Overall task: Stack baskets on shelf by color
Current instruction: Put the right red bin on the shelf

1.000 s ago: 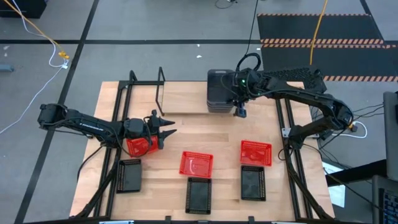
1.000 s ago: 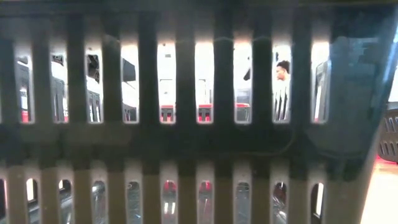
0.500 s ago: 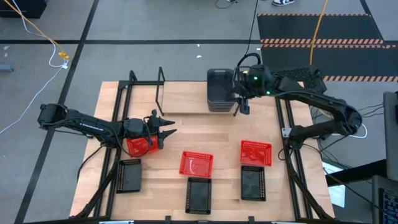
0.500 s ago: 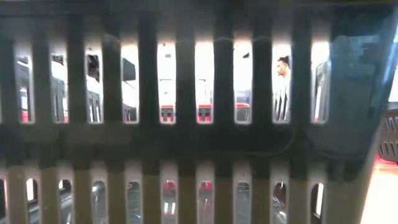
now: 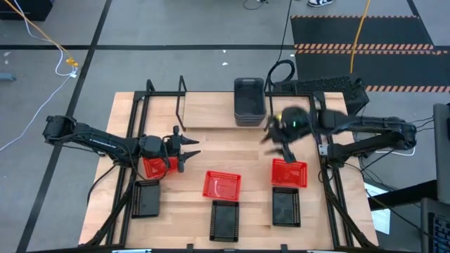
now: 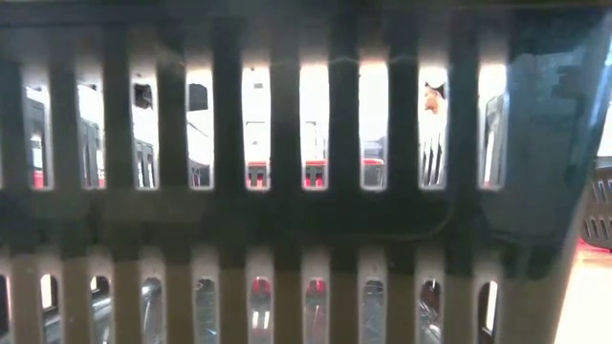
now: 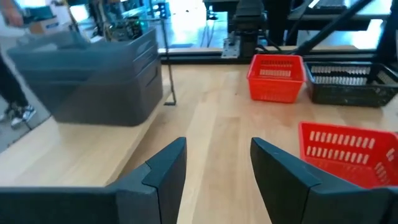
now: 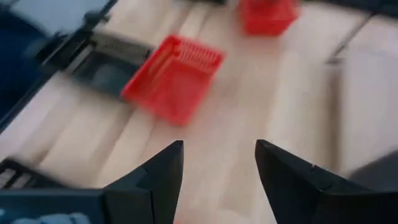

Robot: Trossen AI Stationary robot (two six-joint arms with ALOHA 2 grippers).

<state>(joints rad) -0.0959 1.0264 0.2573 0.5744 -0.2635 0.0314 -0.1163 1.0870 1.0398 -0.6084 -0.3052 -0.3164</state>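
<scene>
On a wooden table (image 5: 197,151) ringed by grey floor: right gripper (image 5: 275,143) empty, fingers apart, above red basket (image 5: 289,172) near the right edge, grey stack (image 5: 249,102) done; left gripper (image 5: 184,150) parted, waiting; next, seemingly, a red pickup.

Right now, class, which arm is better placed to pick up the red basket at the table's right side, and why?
The right arm. Its open gripper hangs just beside that red basket, while the left gripper, also open, sits across the table by another red basket.

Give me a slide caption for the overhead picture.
Right gripper open above the table between the grey basket stack and a red basket; left gripper waits open.
</scene>
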